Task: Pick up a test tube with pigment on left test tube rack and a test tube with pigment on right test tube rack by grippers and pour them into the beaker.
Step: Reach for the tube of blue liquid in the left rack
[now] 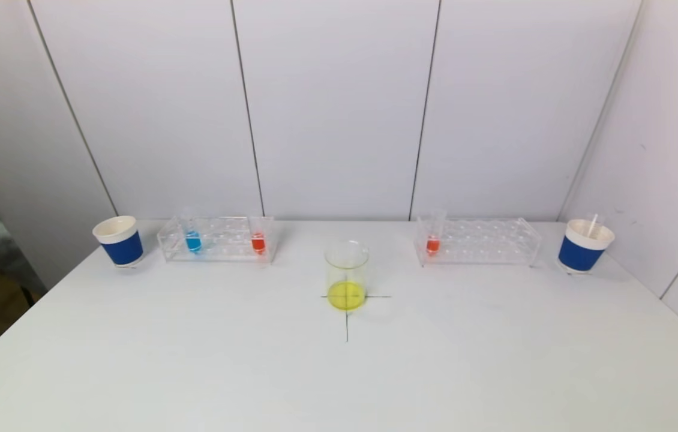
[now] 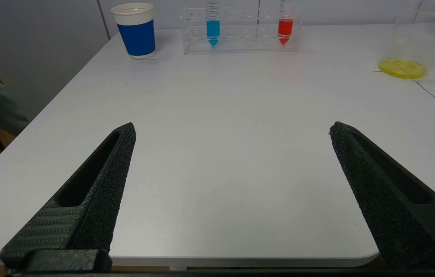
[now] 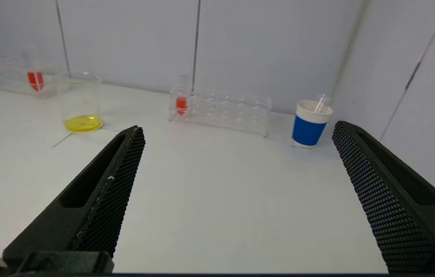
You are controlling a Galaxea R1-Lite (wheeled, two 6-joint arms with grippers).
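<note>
A clear beaker (image 1: 346, 273) with a little yellow liquid stands on a cross mark at the table's middle; it also shows in the left wrist view (image 2: 408, 42) and the right wrist view (image 3: 81, 102). The left rack (image 1: 216, 239) holds a blue tube (image 1: 193, 240) and a red tube (image 1: 258, 241). The right rack (image 1: 477, 241) holds one red tube (image 1: 432, 243). Neither gripper shows in the head view. My left gripper (image 2: 233, 129) is open and empty over the table's near edge. My right gripper (image 3: 237, 129) is open and empty, well short of the right rack (image 3: 221, 109).
A blue-and-white paper cup (image 1: 119, 240) stands left of the left rack. Another paper cup (image 1: 584, 245) with a clear tube in it stands right of the right rack. White wall panels close the back and right side.
</note>
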